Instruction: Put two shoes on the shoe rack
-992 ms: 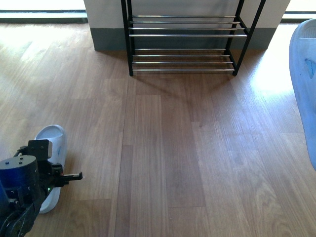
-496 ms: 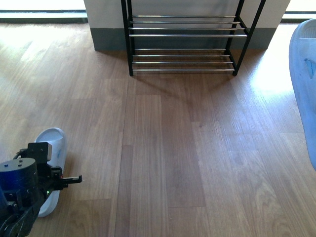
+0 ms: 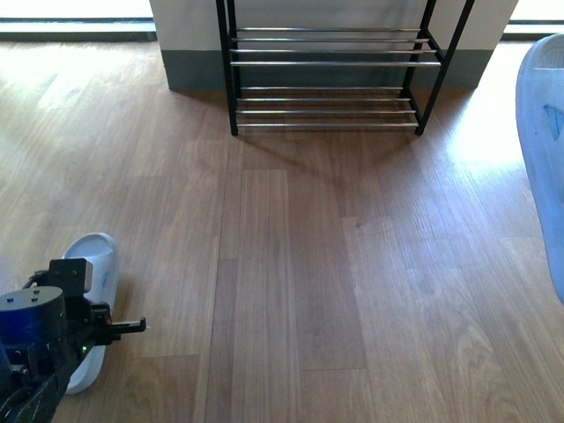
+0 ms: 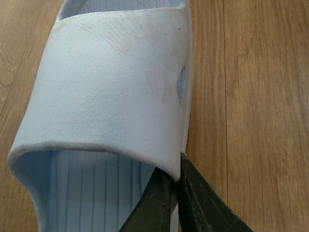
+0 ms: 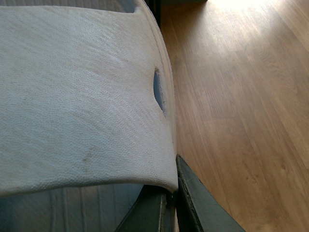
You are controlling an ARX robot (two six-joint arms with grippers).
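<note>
One pale blue slide (image 3: 93, 261) lies at the near left of the wooden floor, toe pointing away. My left gripper (image 4: 177, 170) is shut on the edge of its strap (image 4: 116, 82), one finger inside the shoe and one outside. A second pale blue slide (image 3: 543, 150) fills the right edge of the front view, held up close to the camera. On the strap edge of that slide (image 5: 82, 96) my right gripper (image 5: 173, 187) is shut. The shoe rack (image 3: 328, 63), black framed with chrome rods, stands at the far middle against the wall, with bare tiers.
Wooden plank floor (image 3: 291, 264) stretches between me and the rack. A white wall with grey skirting (image 3: 189, 70) runs behind the rack. Bright sunlight falls on the floor at the far right (image 3: 480, 123).
My left arm and the slide it holds have shifted slightly toward the camera along the floor. The right slide stays in the same place.
</note>
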